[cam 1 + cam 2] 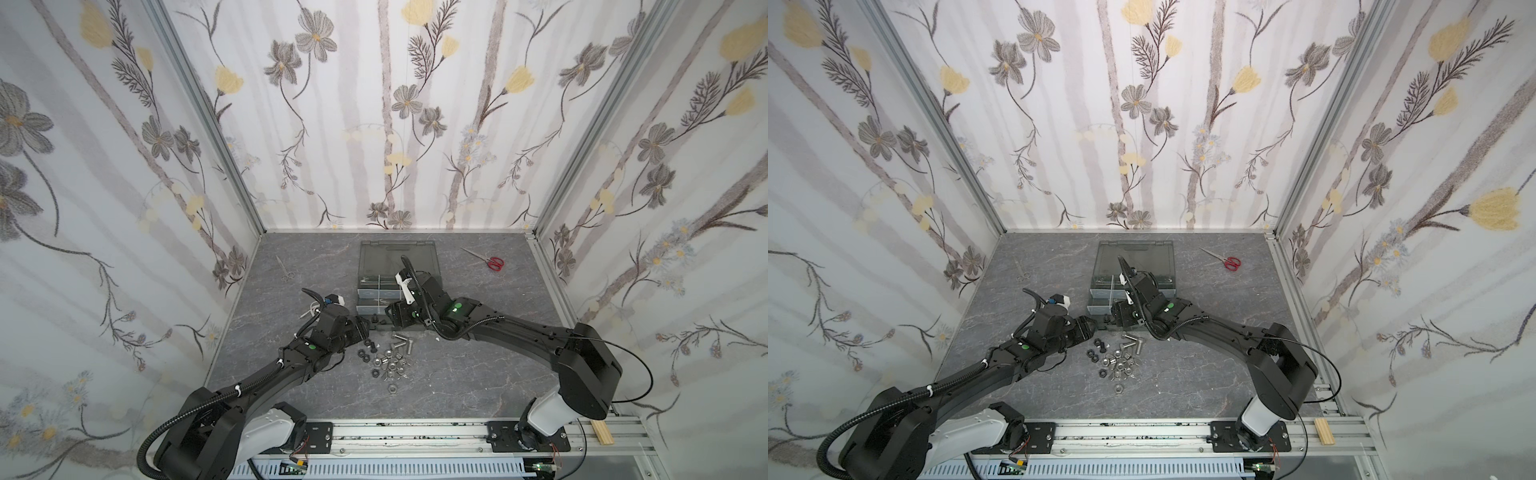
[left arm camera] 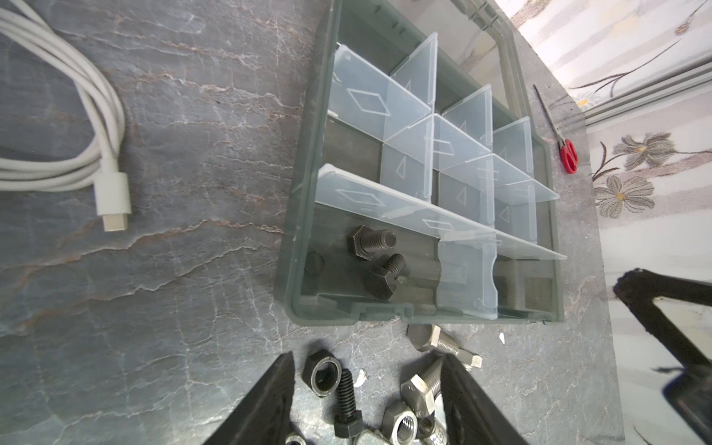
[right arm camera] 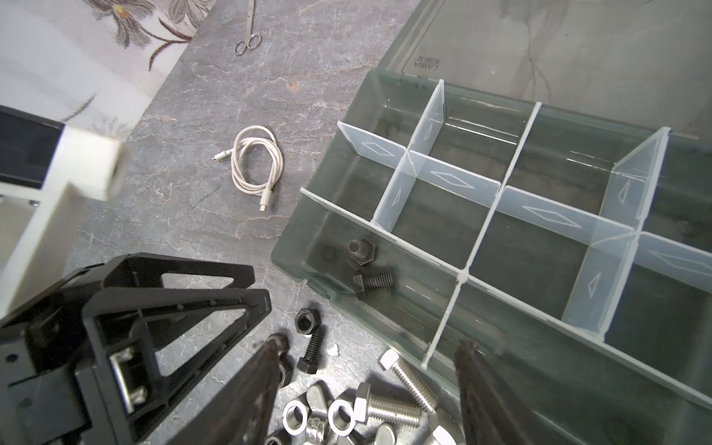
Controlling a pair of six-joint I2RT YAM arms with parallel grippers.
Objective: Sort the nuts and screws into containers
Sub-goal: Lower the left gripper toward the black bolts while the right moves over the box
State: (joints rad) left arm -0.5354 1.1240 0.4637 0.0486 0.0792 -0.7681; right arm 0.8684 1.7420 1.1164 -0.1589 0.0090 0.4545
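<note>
Just beside spread left hand: black screw, black nut.

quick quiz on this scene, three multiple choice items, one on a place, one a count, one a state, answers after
1. Where do the black screws already sorted lie?
A) by the white cable
B) beside the scissors
C) in a corner compartment of the case

2. How many screws are in the case?
A) none
B) two
C) five

3. The lid is:
A) open
B) shut
C) removed

Answers:
1 C, both lie in the compartment nearest the loose nuts.
2 B, only two black ones show inside.
3 A, it lies back behind the compartments.
</note>
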